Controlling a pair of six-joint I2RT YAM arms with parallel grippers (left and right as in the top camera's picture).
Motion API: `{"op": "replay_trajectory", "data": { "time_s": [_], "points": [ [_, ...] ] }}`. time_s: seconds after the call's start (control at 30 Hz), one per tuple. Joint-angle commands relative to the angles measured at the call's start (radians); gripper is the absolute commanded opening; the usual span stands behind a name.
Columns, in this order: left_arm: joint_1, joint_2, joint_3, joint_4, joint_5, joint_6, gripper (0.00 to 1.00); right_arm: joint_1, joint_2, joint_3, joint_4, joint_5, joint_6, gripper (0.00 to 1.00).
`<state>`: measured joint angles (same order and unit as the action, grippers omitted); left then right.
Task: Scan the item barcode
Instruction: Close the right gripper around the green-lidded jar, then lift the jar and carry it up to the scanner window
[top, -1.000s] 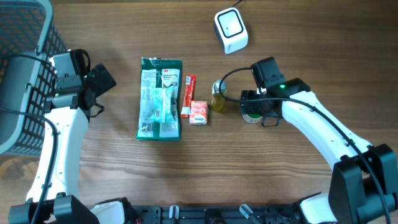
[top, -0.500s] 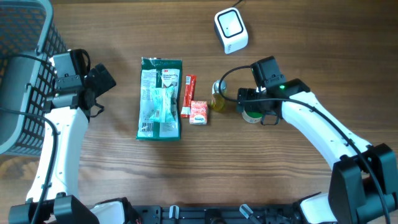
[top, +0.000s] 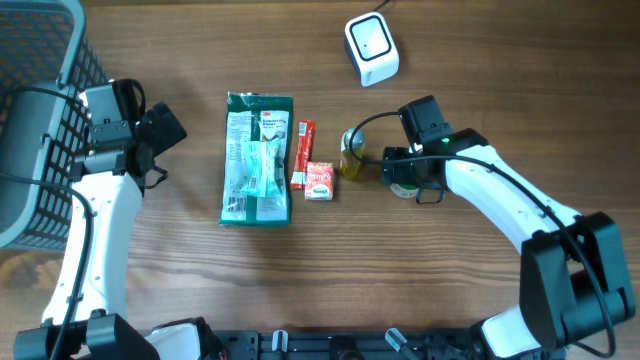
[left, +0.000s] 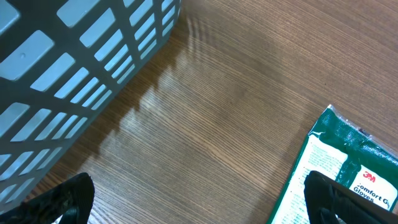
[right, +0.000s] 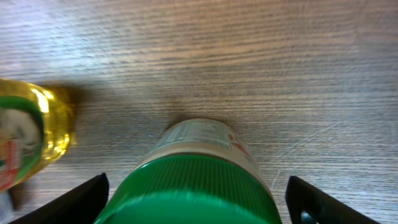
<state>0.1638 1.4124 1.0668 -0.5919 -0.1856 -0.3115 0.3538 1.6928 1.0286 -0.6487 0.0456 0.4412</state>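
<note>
— Right arm, how placed?
— It enters from the near right corner, white forearm slanting left and away to mid-table, wrist bent down. The right gripper (top: 402, 180) sits over the green-lidded jar (top: 401, 189).
— Its pincer?
— Wide apart, one finger on each side of the jar's lid. A gap shows beside one finger; whether the other touches, I cannot tell.
— Jar's place?
— Upright on the table (top: 480, 90), just right of the yellow bottle (top: 350, 155). The white scanner (top: 371, 48) stands well apart, towards the far edge.
— Left arm?
— It reaches away along the left side, wrist turned right beside the basket (top: 40, 120). The left gripper (top: 160, 130) is spread wide and empty, over bare wood between the basket and the green glove packet (top: 257, 158).
</note>
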Motion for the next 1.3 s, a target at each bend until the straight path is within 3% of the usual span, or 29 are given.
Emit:
{"op": "replay_trajectory", "data": {
  "time_s": [0.0,0.77,1.0,1.27],
  "points": [
    [0.005,-0.004,0.014,0.000,0.005,0.016,1.00,0.002,0.032,-0.010,0.004,-0.002,0.007,0.90],
    [0.005,-0.004,0.014,0.000,0.005,0.016,1.00,0.002,0.031,0.057,-0.081,-0.043,0.060,0.83],
    [0.005,-0.004,0.014,0.000,0.005,0.016,1.00,0.002,0.032,0.056,-0.089,-0.042,0.060,0.63],
    [0.005,-0.004,0.014,0.000,0.005,0.016,1.00,-0.037,0.010,0.110,-0.183,-0.043,0.053,0.54]
  ]
}}
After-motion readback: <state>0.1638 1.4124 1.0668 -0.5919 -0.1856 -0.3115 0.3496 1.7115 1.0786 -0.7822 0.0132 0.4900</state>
